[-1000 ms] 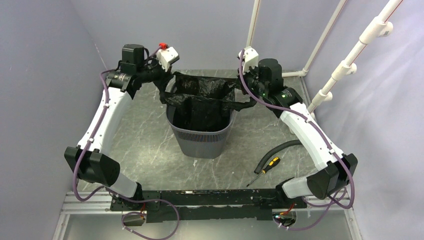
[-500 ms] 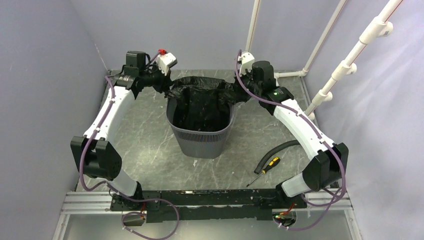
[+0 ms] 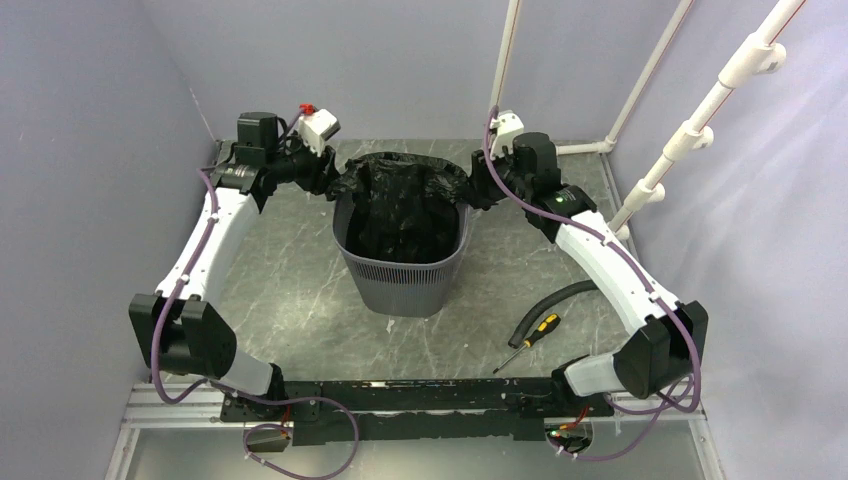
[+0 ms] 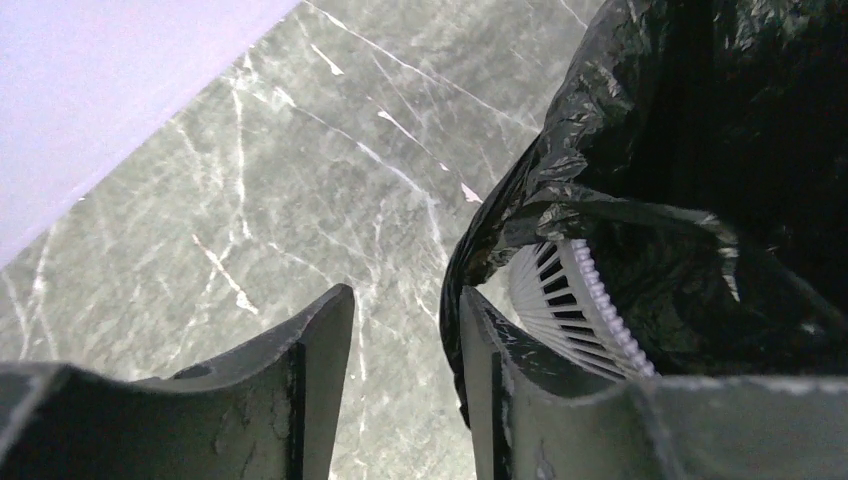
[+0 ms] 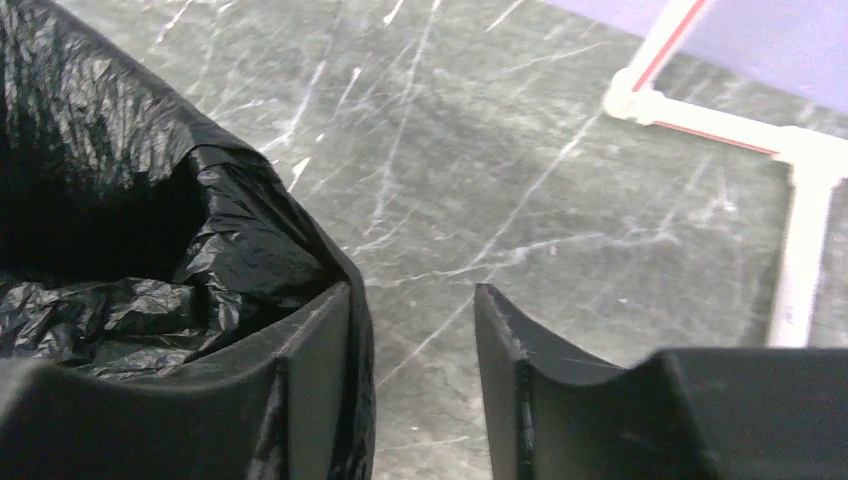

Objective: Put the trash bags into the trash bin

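Both left tool [image 4: 405,305] and right tool [image 5: 412,298] have parted, releasing the trash bag [image 3: 400,195] over the trash bin [image 3: 400,282].

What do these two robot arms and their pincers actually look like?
The left arm and right arm have white shells between bulky black joints, with purple cables clipped alongside. A green light dots the right arm. Left pincer and right pincer each have two dark wedge-shaped fingers.

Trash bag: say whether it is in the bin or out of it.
In. The black bag hangs inside the grey bin, its mouth folded over the rim at both sides.
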